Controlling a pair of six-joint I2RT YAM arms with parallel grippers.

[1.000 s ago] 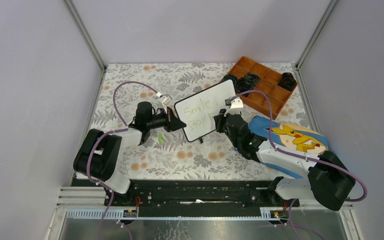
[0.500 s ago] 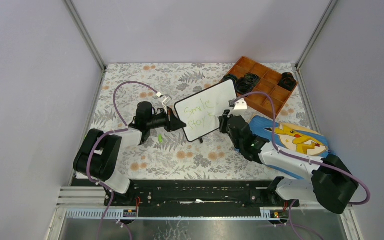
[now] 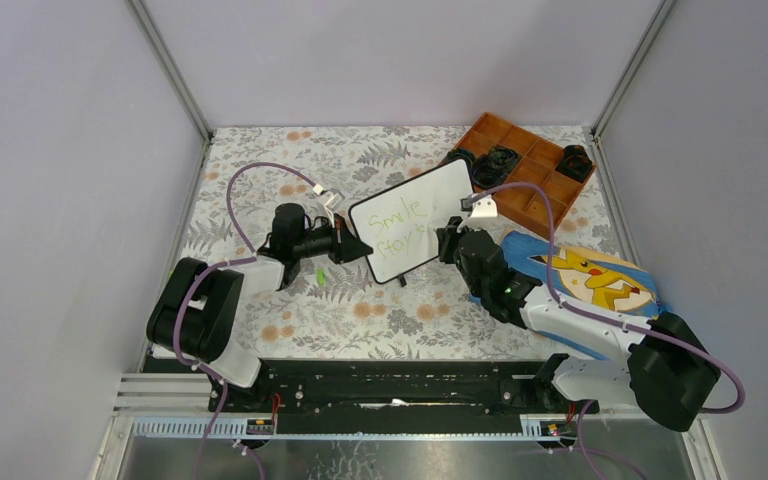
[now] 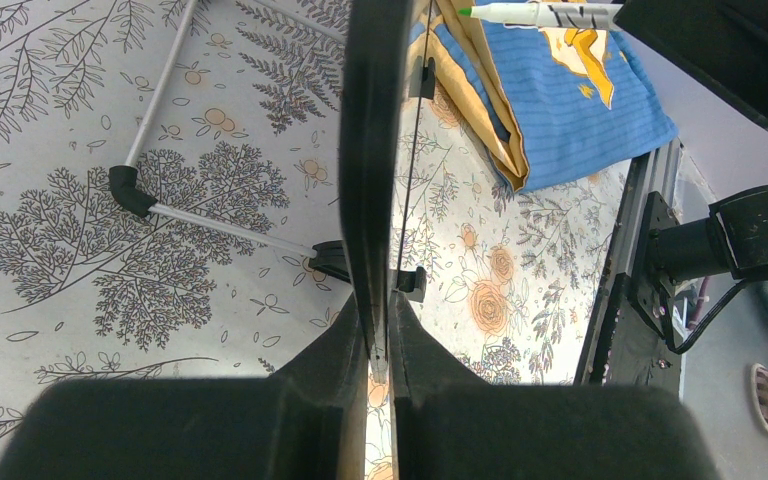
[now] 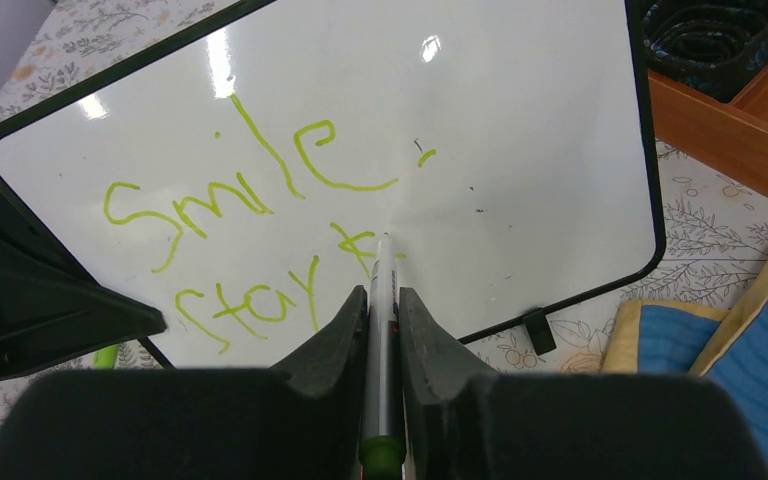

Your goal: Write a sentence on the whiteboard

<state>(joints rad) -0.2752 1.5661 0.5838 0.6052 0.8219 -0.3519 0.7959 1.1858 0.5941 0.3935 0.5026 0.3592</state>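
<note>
The whiteboard [image 3: 410,220] stands tilted on the table; it fills the right wrist view [image 5: 520,130] and shows edge-on in the left wrist view [image 4: 370,150]. Green text reads "Smile." [image 5: 250,175] above "Stay" and the first strokes of another letter [image 5: 260,295]. My left gripper [image 3: 352,247] is shut on the board's left edge [image 4: 378,335]. My right gripper [image 3: 450,240] is shut on a green marker [image 5: 384,290] whose tip is just off the board beside the newest stroke. The marker's tip also shows in the left wrist view [image 4: 530,13].
A blue Pikachu cloth [image 3: 590,275] lies under the right arm. A brown compartment tray [image 3: 525,190] with black coiled items stands at the back right. A green marker cap [image 3: 320,274] lies on the floral tablecloth below the left gripper.
My right gripper has moved the marker a little to the right along the second line, adding strokes after "Stay". The left gripper and board have stayed put.
</note>
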